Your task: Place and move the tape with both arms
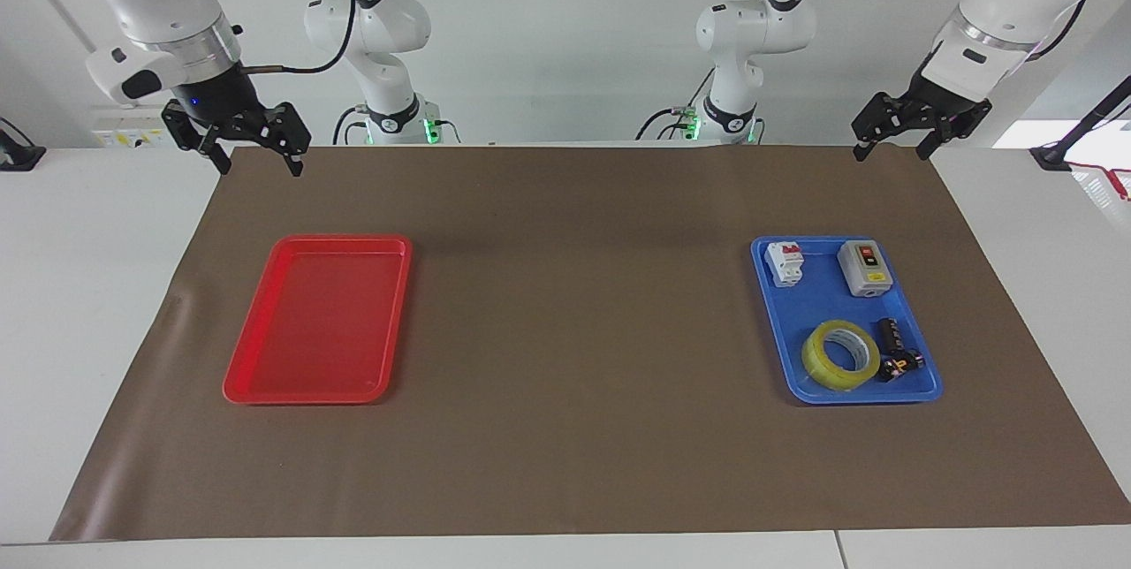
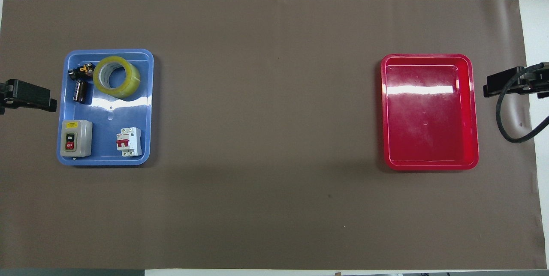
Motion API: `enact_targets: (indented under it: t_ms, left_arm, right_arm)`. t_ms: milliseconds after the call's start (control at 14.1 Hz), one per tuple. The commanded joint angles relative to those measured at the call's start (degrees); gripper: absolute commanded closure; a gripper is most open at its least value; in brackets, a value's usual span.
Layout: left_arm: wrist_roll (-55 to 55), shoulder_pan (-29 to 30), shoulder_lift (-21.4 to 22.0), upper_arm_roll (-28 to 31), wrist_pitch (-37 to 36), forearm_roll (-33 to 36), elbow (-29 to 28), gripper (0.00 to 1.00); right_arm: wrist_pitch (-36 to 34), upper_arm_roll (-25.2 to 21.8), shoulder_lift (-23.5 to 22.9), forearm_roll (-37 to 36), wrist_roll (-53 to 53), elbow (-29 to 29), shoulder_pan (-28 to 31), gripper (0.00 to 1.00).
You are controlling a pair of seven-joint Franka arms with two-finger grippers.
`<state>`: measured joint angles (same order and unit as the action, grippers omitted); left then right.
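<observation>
The tape is a translucent yellow roll lying flat in a blue tray at the left arm's end of the table, in the part of the tray farther from the robots. It also shows in the overhead view. My left gripper hangs open and empty high up, right beside the blue tray. My right gripper hangs open and empty high up beside the red tray at the right arm's end. The right arm waits; the left moves slowly.
An empty red tray lies at the right arm's end. The blue tray also holds a grey on/off switch box, a white circuit breaker and small black parts beside the tape. A brown mat covers the table.
</observation>
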<state>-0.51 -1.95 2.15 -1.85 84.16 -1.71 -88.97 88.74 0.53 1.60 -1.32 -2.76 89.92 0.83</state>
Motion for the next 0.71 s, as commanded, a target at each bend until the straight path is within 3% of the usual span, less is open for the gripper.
enact_targets:
  t_ms: [0, 640]
  left_arm:
    - [-0.81, -1.91, 1.46, -0.6, 1.26, 1.62, -2.0, 0.0]
    - [-0.38, -1.04, -0.21, 0.19, 1.01, 2.07, -2.61, 0.0]
  right_arm:
    - [0.47, 0.18, 0.42, -0.26, 1.18, 0.78, 0.14, 0.0]
    - [0.65, 0.26, 0.42, -0.08, 0.74, 0.87, 0.14, 0.0]
